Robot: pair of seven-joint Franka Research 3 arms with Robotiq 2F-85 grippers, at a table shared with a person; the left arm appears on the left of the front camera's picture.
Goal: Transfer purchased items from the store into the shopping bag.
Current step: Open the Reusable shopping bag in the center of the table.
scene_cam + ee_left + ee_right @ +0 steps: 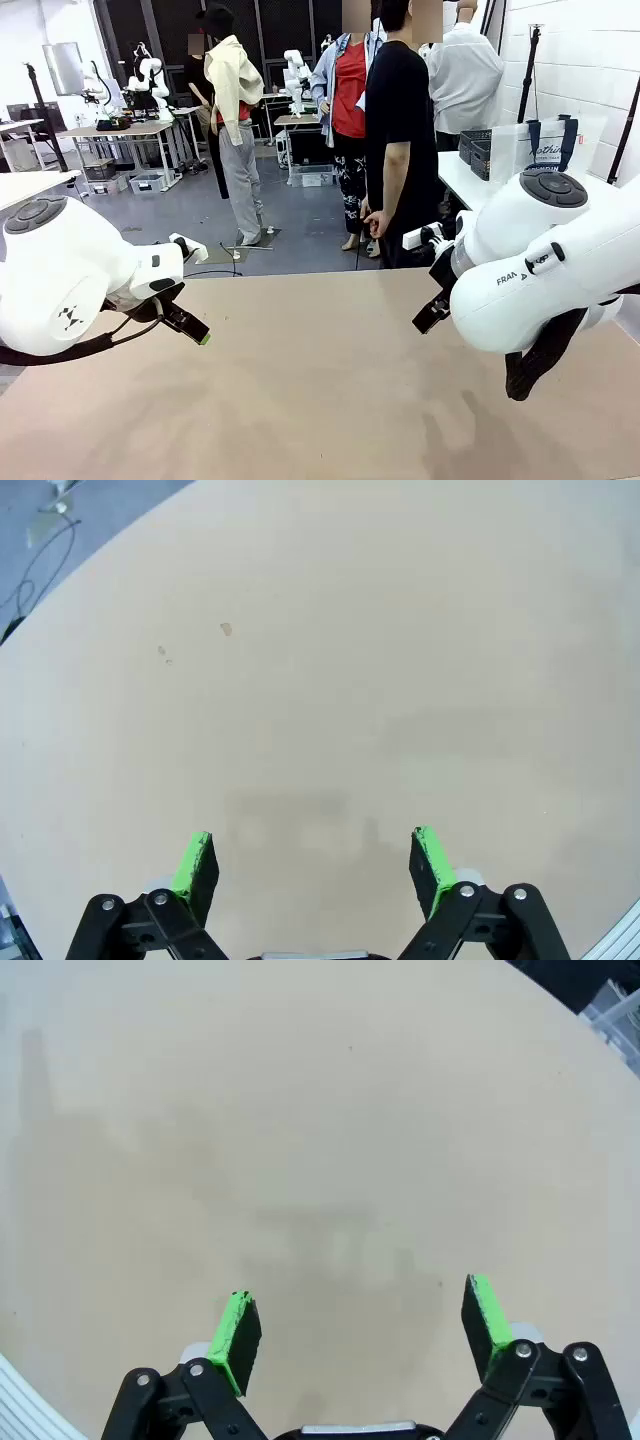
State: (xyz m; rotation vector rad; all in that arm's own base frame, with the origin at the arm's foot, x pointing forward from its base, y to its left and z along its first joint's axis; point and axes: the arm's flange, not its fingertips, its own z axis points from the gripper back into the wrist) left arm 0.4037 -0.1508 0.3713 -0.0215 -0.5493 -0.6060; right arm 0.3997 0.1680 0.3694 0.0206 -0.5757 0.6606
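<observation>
The left arm [60, 275] reaches in from the near left and the right arm [545, 265] from the near right, well apart. Each wrist tilts its hand down toward the middle. The left hand [312, 865] is empty, its 2 jaws spread wide. The right hand [360, 1325] is empty too, its jaws equally wide.

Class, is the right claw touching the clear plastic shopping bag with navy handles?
Apart. Front view: the right claw hangs over the beige table, the bag stands behind on a white table.
</observation>
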